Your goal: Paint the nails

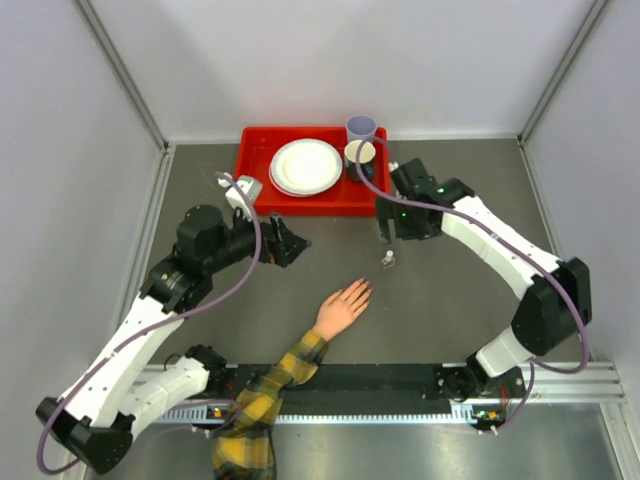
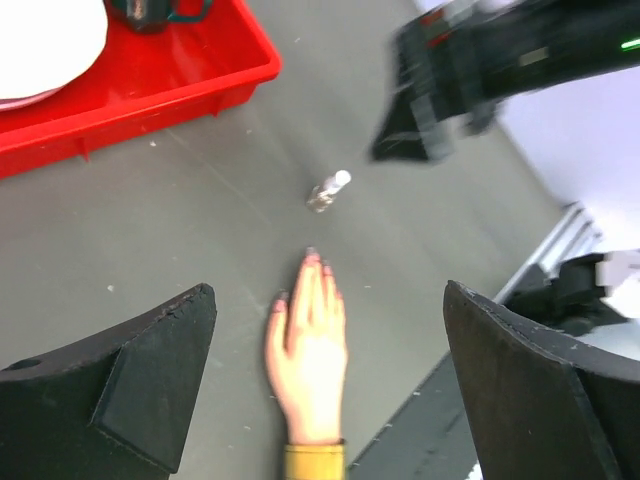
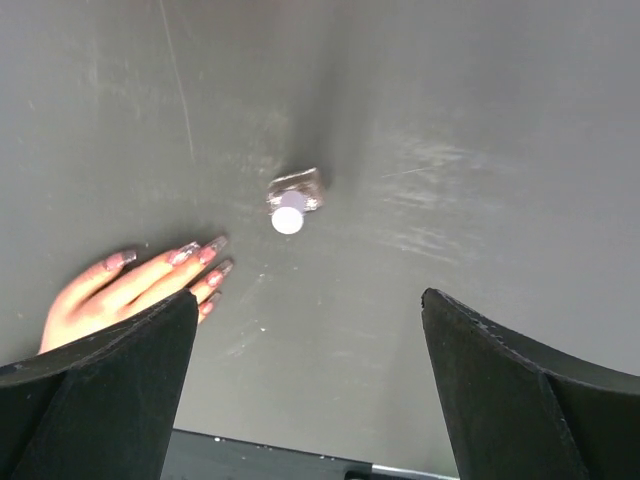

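Grey table, walled enclosure. Nails, tinted pink-brown, tip the mannequin hand, which lies palm-down near centre. Small clear bottle stands just beyond the fingertips. Right gripper hangs just far of it, jaws wide, empty. Left gripper sits far-left of the hand, jaws wide, empty.

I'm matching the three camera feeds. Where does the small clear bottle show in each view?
Top external: the small clear bottle stands near centre, just beyond the mannequin hand and its fingertips.
Left wrist: bottle at centre, above the hand.
Right wrist: bottle at upper centre, seen from above, right of the hand.
Shared landmark: the mannequin hand.
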Controlling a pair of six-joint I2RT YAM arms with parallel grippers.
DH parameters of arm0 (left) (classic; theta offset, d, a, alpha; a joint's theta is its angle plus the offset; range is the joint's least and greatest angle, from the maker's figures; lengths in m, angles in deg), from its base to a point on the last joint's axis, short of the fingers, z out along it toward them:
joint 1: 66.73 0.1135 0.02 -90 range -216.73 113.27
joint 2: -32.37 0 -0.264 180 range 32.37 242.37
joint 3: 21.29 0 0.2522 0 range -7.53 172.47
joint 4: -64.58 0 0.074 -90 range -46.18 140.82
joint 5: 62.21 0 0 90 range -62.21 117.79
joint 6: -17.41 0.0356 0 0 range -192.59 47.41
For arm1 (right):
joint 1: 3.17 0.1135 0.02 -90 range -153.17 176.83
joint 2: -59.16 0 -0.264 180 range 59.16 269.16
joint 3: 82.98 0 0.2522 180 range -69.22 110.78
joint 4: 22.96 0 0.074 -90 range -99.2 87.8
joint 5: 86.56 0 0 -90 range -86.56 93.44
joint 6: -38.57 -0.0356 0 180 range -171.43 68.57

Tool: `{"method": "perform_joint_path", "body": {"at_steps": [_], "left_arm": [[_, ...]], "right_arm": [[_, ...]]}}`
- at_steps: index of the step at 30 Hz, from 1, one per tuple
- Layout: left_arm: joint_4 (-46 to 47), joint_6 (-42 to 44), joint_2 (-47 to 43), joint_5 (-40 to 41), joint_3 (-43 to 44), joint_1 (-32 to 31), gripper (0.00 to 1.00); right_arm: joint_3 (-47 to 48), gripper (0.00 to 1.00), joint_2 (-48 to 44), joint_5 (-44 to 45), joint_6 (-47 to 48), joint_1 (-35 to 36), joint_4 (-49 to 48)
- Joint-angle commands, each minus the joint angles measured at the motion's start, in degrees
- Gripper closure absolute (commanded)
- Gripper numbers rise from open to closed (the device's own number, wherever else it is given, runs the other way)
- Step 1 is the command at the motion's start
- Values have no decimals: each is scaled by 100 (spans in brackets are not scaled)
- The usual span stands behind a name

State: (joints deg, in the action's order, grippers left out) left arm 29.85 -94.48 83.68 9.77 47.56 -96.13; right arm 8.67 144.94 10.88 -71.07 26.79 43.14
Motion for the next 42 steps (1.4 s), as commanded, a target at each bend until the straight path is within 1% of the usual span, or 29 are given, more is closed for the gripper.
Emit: {"method": "perform_joint_path", "body": {"at_steps": [1, 3, 4, 5, 7, 9, 10, 11, 12, 13, 15, 16, 19, 24, 29, 31, 32, 33, 36, 37, 38, 40, 41, 42], "left_arm": [[-83, -536, -490, -331, -244, 23, 1], [31, -483, -709, -72, -436, 23, 1], [-142, -352, -736, 104, -438, 23, 2], [-248, -125, -754, 515, -429, 23, 2], [-241, 53, -902, 1095, -455, 23, 1], [-75, 202, -1043, 1152, -604, 23, 1], [92, 281, -1166, 1204, -683, 23, 3], [58, 282, -1184, 1335, -727, 32, 3], [23, 308, -1176, 1328, -728, 23, 3], [-38, 326, -1054, 1301, -702, 32, 3], [-232, 317, -895, 1117, -640, 23, 3], [-241, 282, -781, 1047, -640, 23, 3], [-179, 203, -719, 818, -666, 32, 2], [49, 194, -990, 721, -710, 23, 1], [120, 325, -1202, 625, -771, 23, 1], [111, 404, -1220, 476, -772, 23, 1], [128, 440, -1211, 388, -807, 23, 2], [163, 483, -1237, 230, -833, 32, 3], [733, 782, -1316, -551, -1105, 23, 9], [1022, 835, -1351, -745, -1358, 23, 14], [1712, 870, -1386, -1147, -1526, 23, 16], [2664, 853, -1509, -1440, -2069, 14, 16], [3582, 836, -1536, -1450, -2264, -21, 16], [3904, 870, -1467, -1432, -2405, -47, 16]], "right_arm": [[200, 11, 360, -7, -84, 344, -75], [166, 17, 606, 100, -137, 379, -127], [148, 21, 676, 91, -215, 380, -162], [130, 28, 764, 56, -242, 397, -206], [25, 33, 818, 99, -286, 397, -381], [-72, 38, 888, 143, -295, 388, -513], [-98, 40, 905, 204, -312, 388, -549], [-133, 41, 967, 222, -321, 388, -584], [-142, 43, 1002, 223, -321, 388, -610], [-151, 48, 1046, 214, -304, 388, -689], [-186, 52, 1169, 187, -286, 380, -733], [-195, 55, 1204, 170, -277, 388, -777], [-204, 61, 1353, 275, -251, 388, -795], [-292, 64, 1415, 346, -198, 388, -874], [-291, 76, 1512, 293, -207, 388, -874], [-292, 85, 1503, 275, -233, 380, -874], [-300, 92, 1495, 275, -251, 388, -866], [-309, 100, 1460, 293, -268, 388, -865], [-196, 100, 1275, 302, -312, 380, -752], [-117, 100, 1205, 258, -330, 388, -551], [41, 100, 970, 188, -374, 388, -479], [208, 100, 670, -67, -435, 380, -252], [392, 100, 346, -233, -479, 388, -207], [481, 100, 213, -600, -506, 388, -171]]}}
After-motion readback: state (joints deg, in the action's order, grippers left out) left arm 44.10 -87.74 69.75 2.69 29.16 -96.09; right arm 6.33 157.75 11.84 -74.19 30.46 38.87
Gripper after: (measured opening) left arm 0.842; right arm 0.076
